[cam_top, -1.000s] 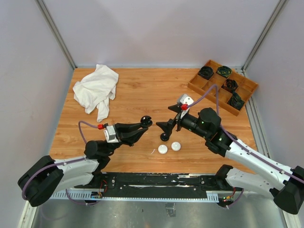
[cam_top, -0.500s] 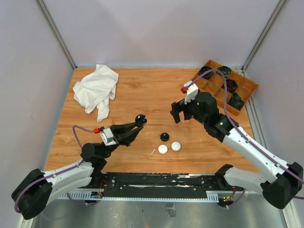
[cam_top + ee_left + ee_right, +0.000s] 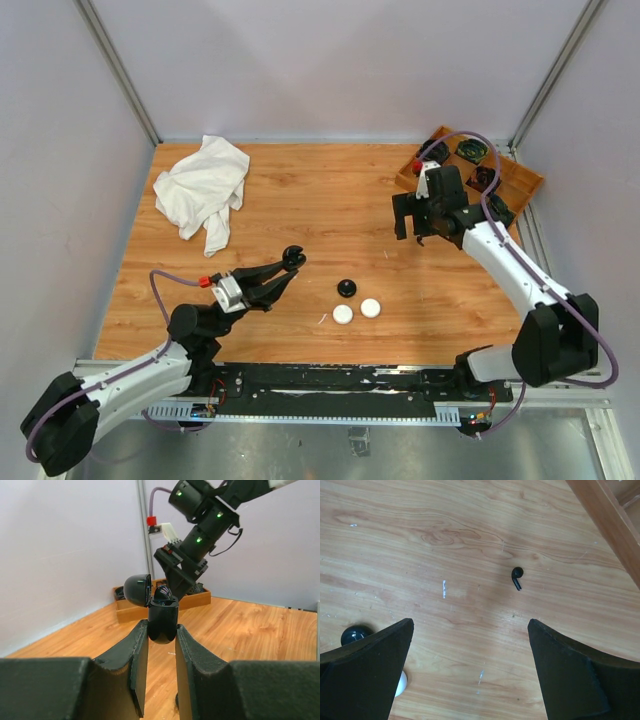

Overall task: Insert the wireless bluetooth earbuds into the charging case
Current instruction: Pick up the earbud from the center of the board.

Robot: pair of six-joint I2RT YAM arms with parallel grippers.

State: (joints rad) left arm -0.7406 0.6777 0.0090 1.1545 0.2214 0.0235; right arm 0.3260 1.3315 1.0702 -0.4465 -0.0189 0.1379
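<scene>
My left gripper (image 3: 288, 264) is shut on a black charging case (image 3: 163, 622) and holds it above the table. The case's lid (image 3: 137, 589) is hinged open, and a black earbud (image 3: 165, 596) sits in its top. My right gripper (image 3: 412, 228) is open and empty, hovering over the table's right side near the tray. In the right wrist view its jaws (image 3: 470, 622) stand wide apart, and a black stemmed earbud (image 3: 517, 577) lies on the wood beyond them. I can also see that earbud in the top view.
A closed black puck case (image 3: 346, 288) and two white puck cases (image 3: 343, 314) (image 3: 371, 308) lie near the table's front middle. A white cloth (image 3: 203, 190) is at the back left. A wooden divided tray (image 3: 415, 185) with dark items is at the back right.
My right arm has pulled away from the held case, moving back and right toward the tray. My left gripper with the case has drawn back slightly to the left.
</scene>
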